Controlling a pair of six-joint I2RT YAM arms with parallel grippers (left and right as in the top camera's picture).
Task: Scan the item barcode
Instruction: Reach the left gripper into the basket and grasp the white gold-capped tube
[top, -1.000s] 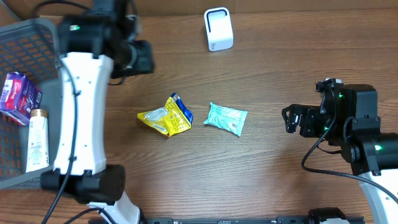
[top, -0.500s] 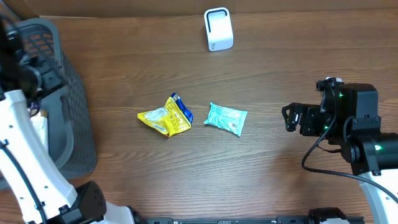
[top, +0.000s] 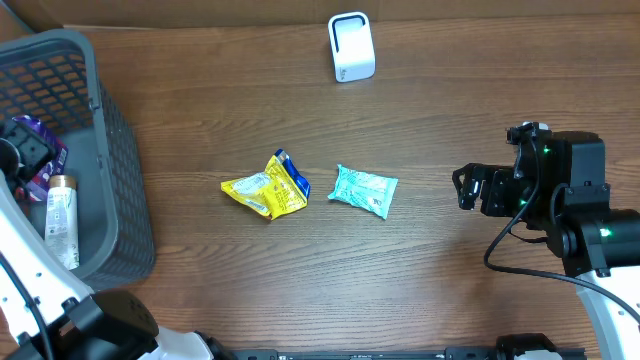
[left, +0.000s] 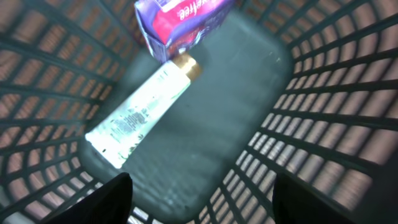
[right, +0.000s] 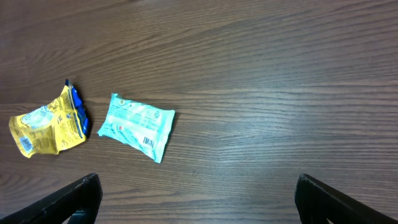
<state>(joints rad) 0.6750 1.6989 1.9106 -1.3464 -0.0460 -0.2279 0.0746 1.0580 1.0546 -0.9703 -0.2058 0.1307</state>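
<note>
Brown tabletop, overhead (top: 450, 100): bare wood runs wide around everything; a white scanner (top: 351, 47) stands upright near the far edge.
Packets, overhead: a yellow packet (top: 268, 186) and a teal packet (top: 363, 190) lie mid-table, near each other but apart, with open room on every side.
Basket, overhead: a grey basket (top: 110, 150) hugs the left edge, holding a purple box (top: 50, 150) and a white tube (top: 62, 220).
Left end effector, overhead (top: 22, 160): high above the basket, over the box.
Right end effector, overhead (top: 466, 190): over bare wood, well apart from the teal packet.
Left wrist: fingers (left: 115, 196) stand apart with nothing between them, above the basket floor; the tube (left: 140, 109) lies diagonally, its cap touching the box (left: 183, 18); mesh walls close in all round.
Right wrist: fingers (right: 78, 196) spread wide, empty; both packets lie to the left, clear wood to the right.
</note>
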